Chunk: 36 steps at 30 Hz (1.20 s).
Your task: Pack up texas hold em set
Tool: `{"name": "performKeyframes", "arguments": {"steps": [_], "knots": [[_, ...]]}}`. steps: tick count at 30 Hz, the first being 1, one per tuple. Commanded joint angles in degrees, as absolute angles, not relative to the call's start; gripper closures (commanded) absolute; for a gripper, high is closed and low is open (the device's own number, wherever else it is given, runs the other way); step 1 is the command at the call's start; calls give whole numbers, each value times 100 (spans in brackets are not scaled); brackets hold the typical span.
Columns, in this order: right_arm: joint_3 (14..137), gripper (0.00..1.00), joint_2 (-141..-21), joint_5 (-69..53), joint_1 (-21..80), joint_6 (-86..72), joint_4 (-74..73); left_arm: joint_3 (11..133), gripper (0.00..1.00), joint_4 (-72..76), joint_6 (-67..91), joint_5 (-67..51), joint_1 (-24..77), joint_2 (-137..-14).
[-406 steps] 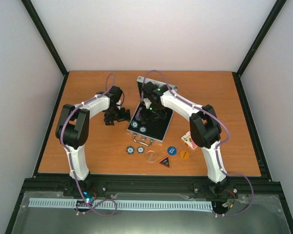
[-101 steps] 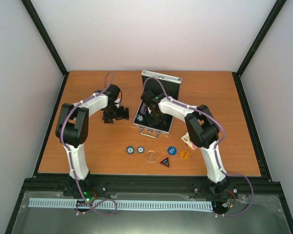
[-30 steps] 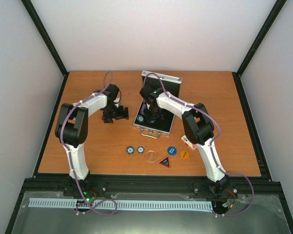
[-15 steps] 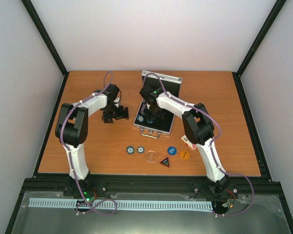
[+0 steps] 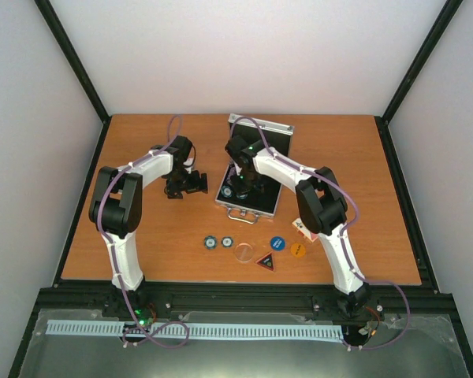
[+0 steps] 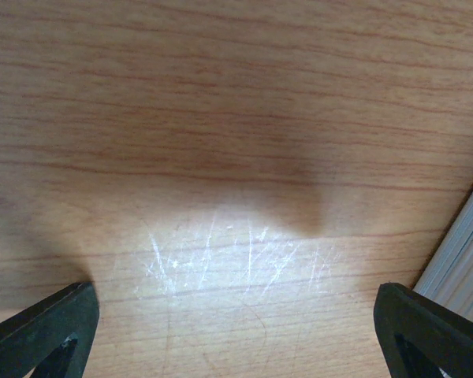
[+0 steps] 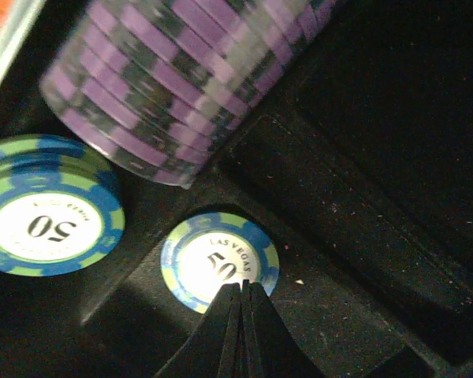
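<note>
reaching into the open silver case (image 5: 265,206) near the middle of the tabletop (image 5: 142,236), the right end effector (image 7: 240,287) has its two fingers pressed tightly together with nothing between them. in the right wrist view the joined tips sit at the near edge of a single blue and green chip marked 50 (image 7: 219,264), which lies flat in the black lining; whether they touch it cannot be told. just left of that chip is a short stack of the same blue and green chips (image 7: 47,209), and behind both a row of purple and grey chips (image 7: 197,87) lies on its side. the left end effector (image 6: 235,315) is spread wide and holds nothing, hovering over bare wood just left of the case. the case's lid stands open at the far side and its handle points toward the arms. outside the case, on the near tabletop, lie two more chips (image 5: 210,242), a clear round disc (image 5: 243,253), a triangular button (image 5: 266,261), a blue round button (image 5: 277,243), an orange round button (image 5: 298,250), and the card deck (image 5: 302,228), partly hidden behind the right arm.
</note>
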<state>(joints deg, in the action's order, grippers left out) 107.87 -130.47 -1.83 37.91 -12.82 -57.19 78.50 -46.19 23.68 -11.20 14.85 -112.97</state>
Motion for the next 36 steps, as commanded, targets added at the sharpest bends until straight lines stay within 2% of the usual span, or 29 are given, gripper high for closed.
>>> {"name": "performKeyframes", "arguments": {"steps": [1, 7, 9, 12, 13, 15, 21, 36], "knots": [[11032, 97, -12684, -394, 3806, -1232, -5684, 7860, 1, -4601, 2298, -1142, 1424, -11432], [11015, 93, -12801, -281, 3806, -1381, -5838, 7862, 1, -4603, 2296, -1132, 1424, -11417], [10988, 76, -12905, -172, 3798, -1441, -5922, 7875, 1, -4610, 2282, -1110, 1424, -11401], [10882, 73, -12981, -64, 3777, -1493, -5967, 7912, 2, -4666, 2260, -1013, 1432, -11366], [10834, 69, -12989, -79, 3765, -1516, -5953, 7944, 2, -4688, 2259, -1010, 1433, -11358], [10666, 56, -12919, -225, 3720, -1533, -5848, 7974, 2, -4710, 2273, -1039, 1439, -11337], [10201, 42, -12763, -1073, 3465, -1580, -5293, 8086, 2, -4745, 2303, -1114, 1526, -11440], [9970, 39, -12799, -2111, 3322, -1475, -4687, 8321, 2, -4722, 2425, -1262, 1734, -11770]]}}
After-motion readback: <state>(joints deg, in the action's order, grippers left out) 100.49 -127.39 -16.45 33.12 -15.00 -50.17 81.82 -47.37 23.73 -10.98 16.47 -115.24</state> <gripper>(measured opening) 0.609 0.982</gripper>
